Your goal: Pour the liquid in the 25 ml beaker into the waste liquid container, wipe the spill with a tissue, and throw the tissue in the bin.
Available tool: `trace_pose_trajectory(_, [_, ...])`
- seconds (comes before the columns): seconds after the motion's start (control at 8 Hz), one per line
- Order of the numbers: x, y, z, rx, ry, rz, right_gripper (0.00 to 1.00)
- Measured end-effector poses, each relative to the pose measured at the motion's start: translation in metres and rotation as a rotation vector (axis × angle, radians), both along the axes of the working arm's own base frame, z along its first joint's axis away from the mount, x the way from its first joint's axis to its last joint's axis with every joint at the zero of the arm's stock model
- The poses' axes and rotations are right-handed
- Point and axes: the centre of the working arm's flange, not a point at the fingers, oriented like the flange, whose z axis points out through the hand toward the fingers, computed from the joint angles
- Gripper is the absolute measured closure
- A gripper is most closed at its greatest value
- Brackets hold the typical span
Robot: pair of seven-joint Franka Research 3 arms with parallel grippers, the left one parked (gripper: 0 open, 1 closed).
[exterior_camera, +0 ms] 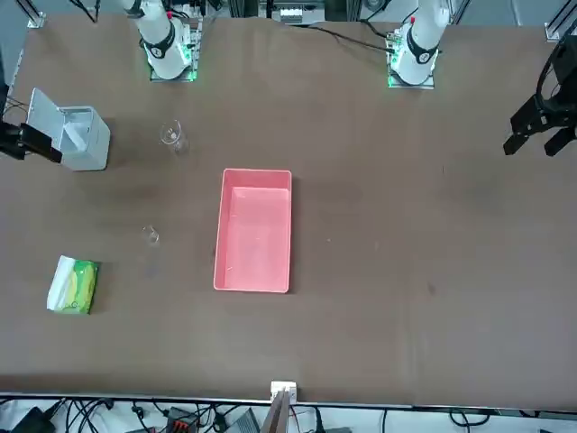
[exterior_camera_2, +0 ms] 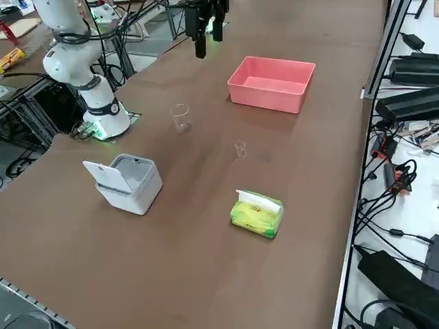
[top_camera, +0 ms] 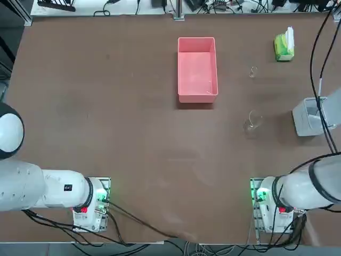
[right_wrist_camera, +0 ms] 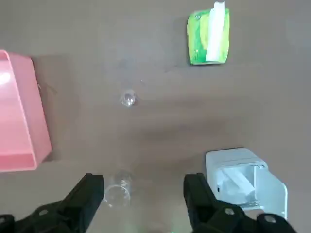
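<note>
The tiny clear 25 ml beaker [top_camera: 252, 71] [exterior_camera: 151, 235] [exterior_camera_2: 240, 149] [right_wrist_camera: 128, 99] stands upright on the brown table, to the right of the pink waste liquid container [top_camera: 197, 97] [exterior_camera: 254, 171] [exterior_camera_2: 264, 98] [right_wrist_camera: 29, 121]. The pale grey bin [top_camera: 306, 117] [exterior_camera: 86, 144] [exterior_camera_2: 130, 185] [right_wrist_camera: 238, 179] sits near the table's right edge with its lid up. My right gripper [right_wrist_camera: 145, 194] [exterior_camera: 41, 144] hangs open and empty, high above the table between the bin and a larger beaker. No loose tissue is in view.
A larger clear beaker [top_camera: 252, 122] [exterior_camera: 171, 137] [exterior_camera_2: 180, 116] [right_wrist_camera: 116, 191] stands nearer the robot than the small one. A green tissue pack [top_camera: 284, 47] [exterior_camera: 74, 285] [exterior_camera_2: 257, 212] [right_wrist_camera: 208, 36] with a white tuft lies at the far right corner. Cables hang over the right side.
</note>
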Motion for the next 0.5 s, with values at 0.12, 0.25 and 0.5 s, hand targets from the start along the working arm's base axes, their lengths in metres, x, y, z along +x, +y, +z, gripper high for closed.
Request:
trace_pose_trajectory(0.12, [-0.005,-0.003,0.015,-0.001,-0.028,-0.02,0.0])
trace_pose_trajectory(0.25, [-0.013,-0.004,0.032,-0.027,-0.056,-0.024,0.0])
trace_pose_trajectory(0.5, [-0.029,-0.001,0.052,-0.065,-0.072,-0.032,0.0])
